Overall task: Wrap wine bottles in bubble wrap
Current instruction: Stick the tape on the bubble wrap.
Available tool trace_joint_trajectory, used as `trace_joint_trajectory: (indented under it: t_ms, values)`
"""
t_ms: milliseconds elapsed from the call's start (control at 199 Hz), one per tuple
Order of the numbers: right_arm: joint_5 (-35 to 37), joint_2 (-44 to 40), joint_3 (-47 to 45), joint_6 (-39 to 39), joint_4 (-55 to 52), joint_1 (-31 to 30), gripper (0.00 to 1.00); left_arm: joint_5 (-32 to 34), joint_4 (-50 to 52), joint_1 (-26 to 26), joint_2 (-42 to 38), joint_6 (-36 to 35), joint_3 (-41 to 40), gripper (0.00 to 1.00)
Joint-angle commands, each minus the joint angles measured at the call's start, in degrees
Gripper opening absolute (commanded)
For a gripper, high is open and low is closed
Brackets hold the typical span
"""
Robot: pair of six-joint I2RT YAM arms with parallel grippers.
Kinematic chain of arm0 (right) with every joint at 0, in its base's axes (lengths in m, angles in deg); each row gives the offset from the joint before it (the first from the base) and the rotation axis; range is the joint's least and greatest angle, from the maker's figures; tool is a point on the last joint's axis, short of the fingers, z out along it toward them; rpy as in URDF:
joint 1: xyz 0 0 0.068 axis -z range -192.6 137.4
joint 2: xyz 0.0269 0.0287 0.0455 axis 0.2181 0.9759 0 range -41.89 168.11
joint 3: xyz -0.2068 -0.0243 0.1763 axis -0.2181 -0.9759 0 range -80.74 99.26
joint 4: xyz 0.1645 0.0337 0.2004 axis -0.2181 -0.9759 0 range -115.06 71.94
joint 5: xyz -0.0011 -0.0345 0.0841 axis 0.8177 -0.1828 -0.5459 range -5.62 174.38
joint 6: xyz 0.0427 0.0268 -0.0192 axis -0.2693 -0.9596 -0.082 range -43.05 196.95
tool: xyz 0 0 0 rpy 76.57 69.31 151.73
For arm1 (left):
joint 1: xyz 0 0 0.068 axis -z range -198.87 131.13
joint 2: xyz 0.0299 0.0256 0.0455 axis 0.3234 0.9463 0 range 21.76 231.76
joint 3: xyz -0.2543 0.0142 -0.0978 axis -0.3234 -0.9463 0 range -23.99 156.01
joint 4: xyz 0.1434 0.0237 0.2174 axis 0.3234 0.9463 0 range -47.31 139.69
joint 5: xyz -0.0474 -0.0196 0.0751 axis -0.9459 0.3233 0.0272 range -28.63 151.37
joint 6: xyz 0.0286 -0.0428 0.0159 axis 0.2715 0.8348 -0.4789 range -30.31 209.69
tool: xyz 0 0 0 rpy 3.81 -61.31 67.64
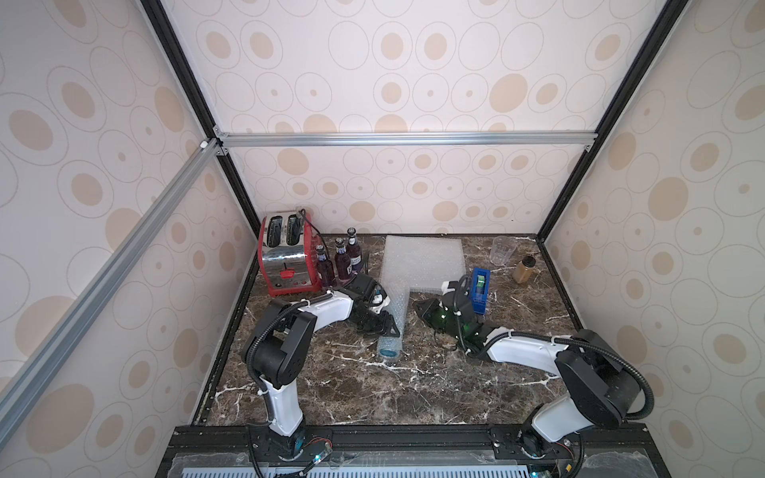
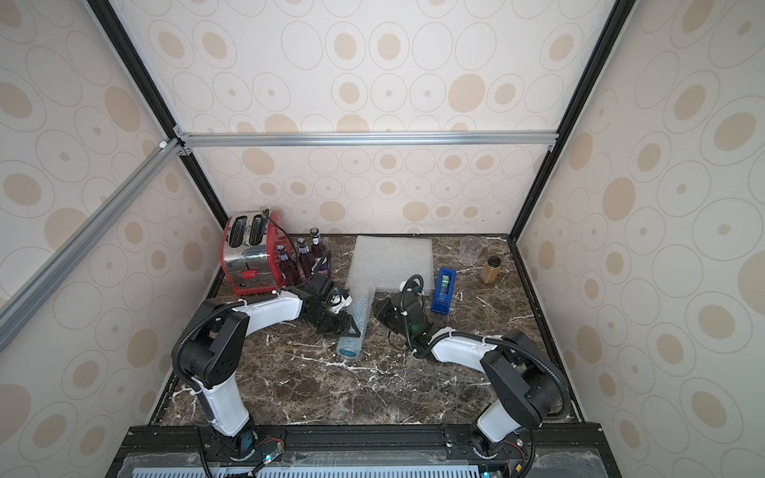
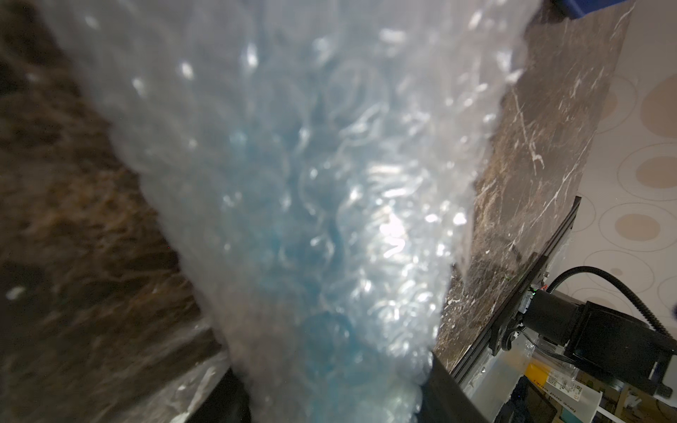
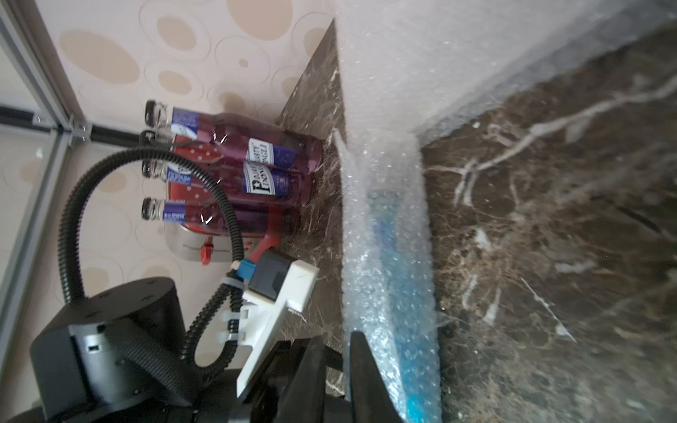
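Bubble wrap (image 3: 293, 183) fills our left wrist view, rolled round the blue bottle (image 1: 388, 351), which lies on the surface (image 1: 414, 393). Our left pincer (image 3: 335, 362) is clenched on the roll's middle. Our right pincer (image 1: 422, 309), just beside it, is nearly closed and holds nothing. We judge the wrap soft, springy and light, the glass inside fragile and heavier: hold mid-body, gently.

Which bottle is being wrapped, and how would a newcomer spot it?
Start at the red toaster in the far left corner of the marble table, where three purple wine bottles stand. Mid-table, before the flat bubble wrap sheets, the left gripper holds a bubble wrap roll lying down. The blue bottle inside is the only one lying flat, wrapped, and blue rather than purple.
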State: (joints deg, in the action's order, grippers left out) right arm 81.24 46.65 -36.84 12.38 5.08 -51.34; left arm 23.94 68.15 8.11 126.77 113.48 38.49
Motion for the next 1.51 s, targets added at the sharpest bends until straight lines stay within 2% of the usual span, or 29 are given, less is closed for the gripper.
trace_joint_trajectory:
  t_ms: [0, 75, 201, 346, 763, 1150, 1501]
  values:
    - [-9.60, 4.09, 2.82, 10.47, -15.89, 1.15, 0.23, 3.24, 2.34, -0.12, 2.71, 0.11, -1.75, 0.56]
    - [-13.40, 7.01, 4.31, 11.39, -16.45, 1.54, 0.25, 3.24, 2.24, -0.09, 2.68, 0.11, -1.93, 0.55]
    - [-15.24, 9.82, 4.61, 11.20, -15.51, 2.15, 0.28, 3.15, 2.41, -0.16, 2.76, 0.03, -1.58, 0.56]
    - [-18.07, 12.16, 6.34, 12.21, -14.98, 2.20, 0.24, 3.15, 2.21, -0.17, 2.82, 0.03, -1.83, 0.56]
    - [-17.88, 8.06, 7.89, 13.51, -17.36, 3.56, 0.25, 3.24, 2.55, -0.12, 2.70, -0.08, -1.56, 0.56]
    - [-20.51, 15.15, 14.83, 14.82, -18.82, 3.67, 0.24, 3.06, 2.34, -0.17, 3.29, -0.21, -1.60, 0.55]
    - [-21.45, 18.92, 13.25, 12.99, -14.85, 3.76, 0.20, 2.72, 1.92, -0.15, 3.16, 0.02, -1.97, 0.55]
